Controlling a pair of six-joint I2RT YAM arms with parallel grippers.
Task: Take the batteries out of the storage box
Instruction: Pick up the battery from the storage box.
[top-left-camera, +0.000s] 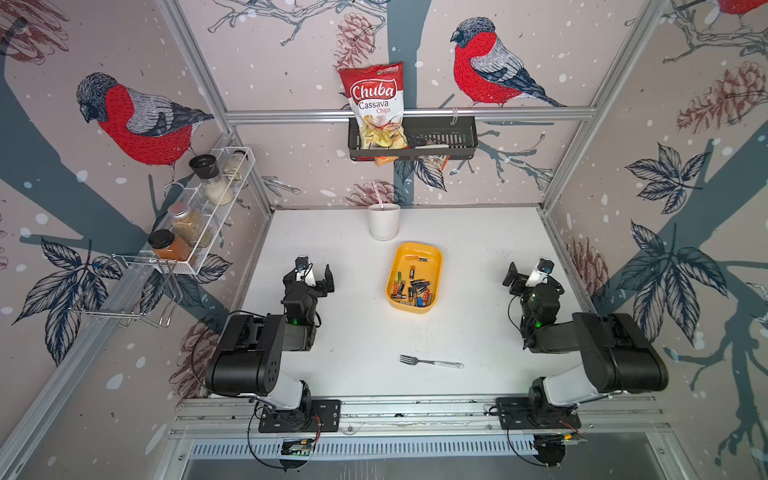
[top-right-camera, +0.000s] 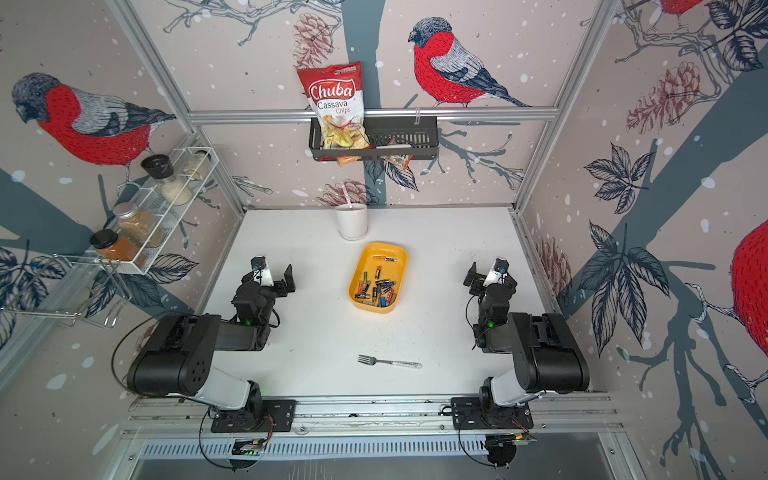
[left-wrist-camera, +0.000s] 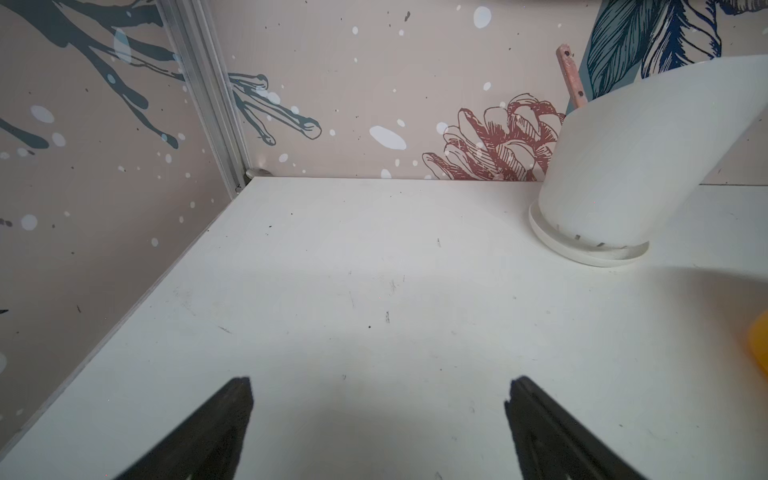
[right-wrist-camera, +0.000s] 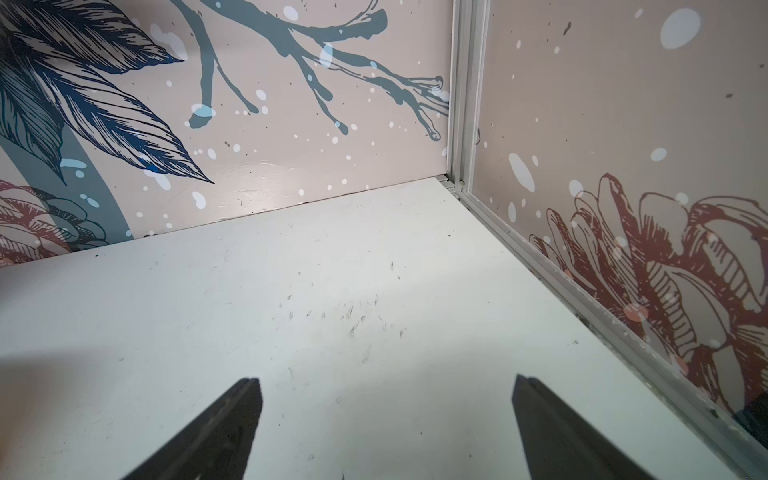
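Note:
The yellow storage box (top-left-camera: 418, 245) (top-right-camera: 382, 245) lies in the middle of the white table, seen in both top views. Several loose batteries (top-left-camera: 413, 289) (top-right-camera: 378, 289) lie piled in its near half, with a few more near its far end. My left gripper (top-left-camera: 316, 274) (top-right-camera: 274, 274) hovers left of the box, open and empty. In the left wrist view the left gripper (left-wrist-camera: 380, 382) spans bare table, and a yellow corner of the box (left-wrist-camera: 758, 345) shows at the frame's edge. My right gripper (top-left-camera: 525, 274) (top-right-camera: 484, 276) (right-wrist-camera: 386, 380) stands right of the box, open, over bare table.
A white pot (top-left-camera: 383, 222) (left-wrist-camera: 623, 166) with a pink stick in it stands behind the box. A fork (top-left-camera: 430, 361) lies near the table's front edge. A spice rack (top-left-camera: 199, 216) hangs on the left wall. A black basket (top-left-camera: 449, 137) with a chips bag hangs on the back wall.

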